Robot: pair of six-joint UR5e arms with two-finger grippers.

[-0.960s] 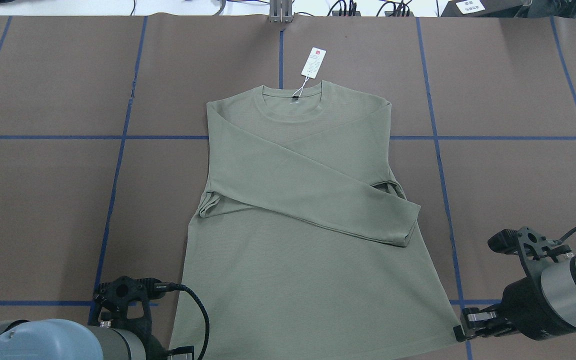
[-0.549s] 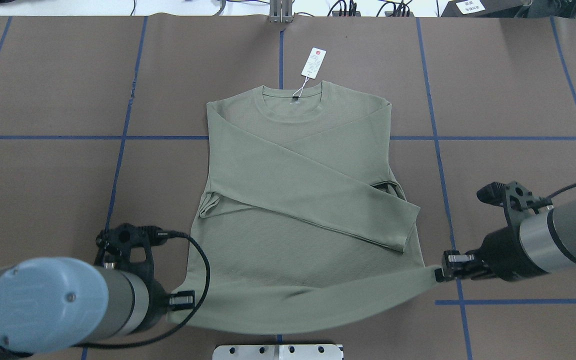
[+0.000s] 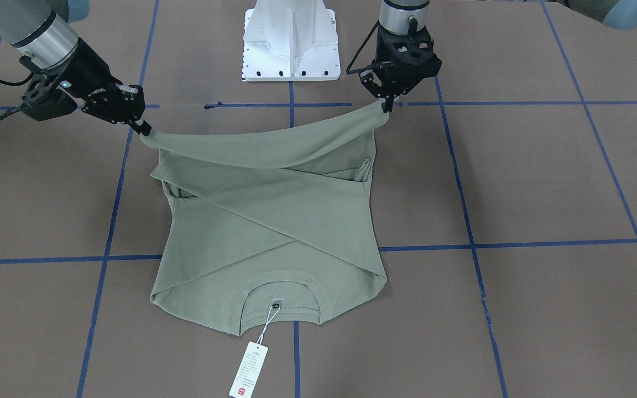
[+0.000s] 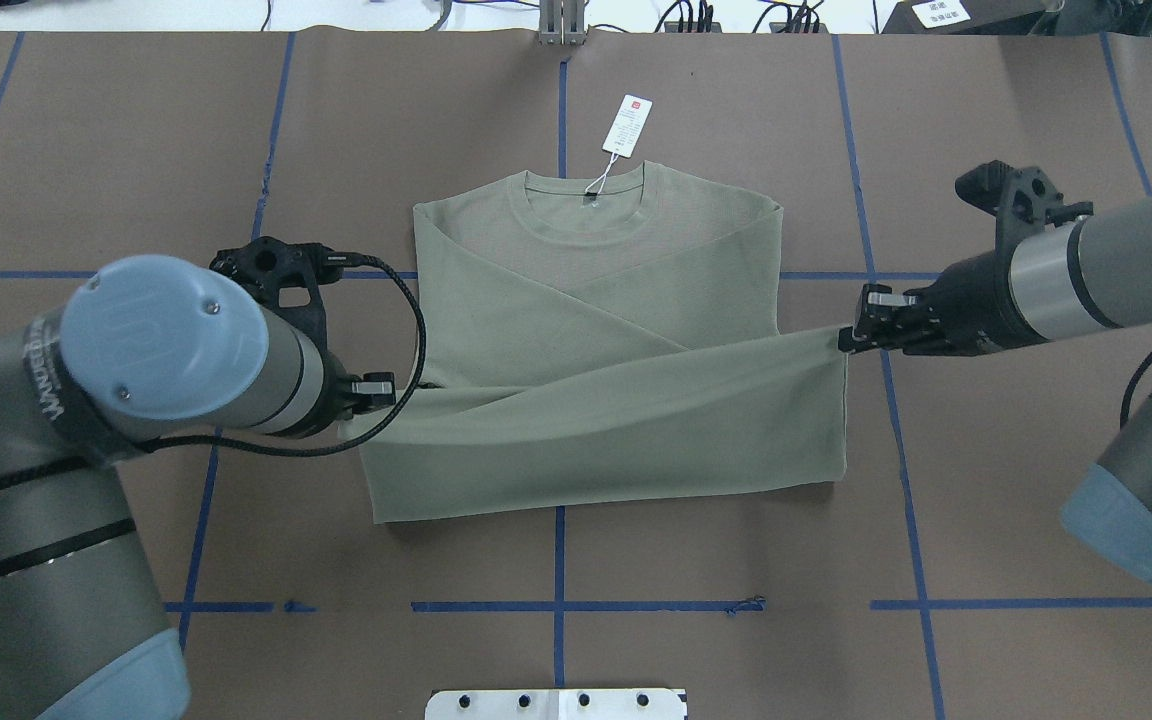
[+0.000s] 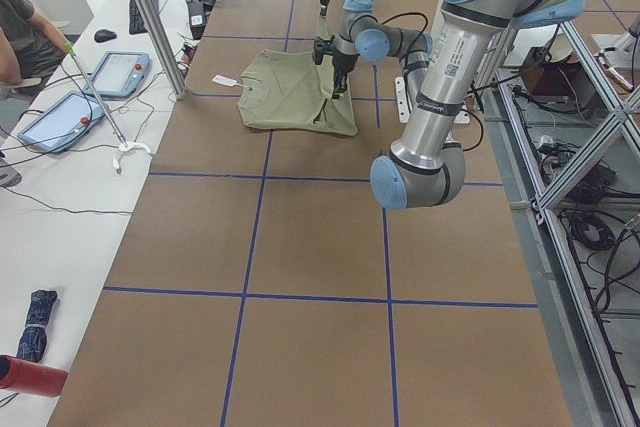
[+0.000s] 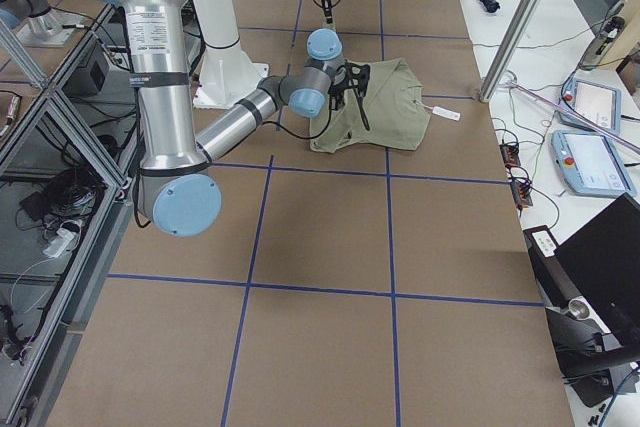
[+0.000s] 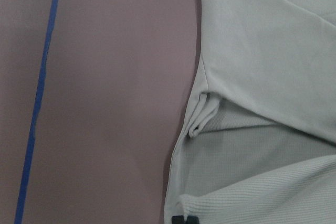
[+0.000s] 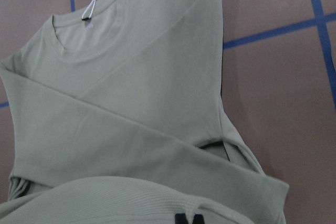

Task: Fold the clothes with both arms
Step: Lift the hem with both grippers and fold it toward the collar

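L pincer, R pincer grip shirt hem.

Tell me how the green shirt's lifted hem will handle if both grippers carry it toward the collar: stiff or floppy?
Probably floppy: the hem sags in a curve between the left gripper and the right gripper. Likely light, since two corner pinches hold it up. The hang tag lies loose on its string, so it may shift if the shirt drags.

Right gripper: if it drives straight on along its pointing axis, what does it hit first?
The shirt. The right gripper is shut on its hem and points inward and down, so it would probably meet the crossed sleeves next; exact depth is unclear.
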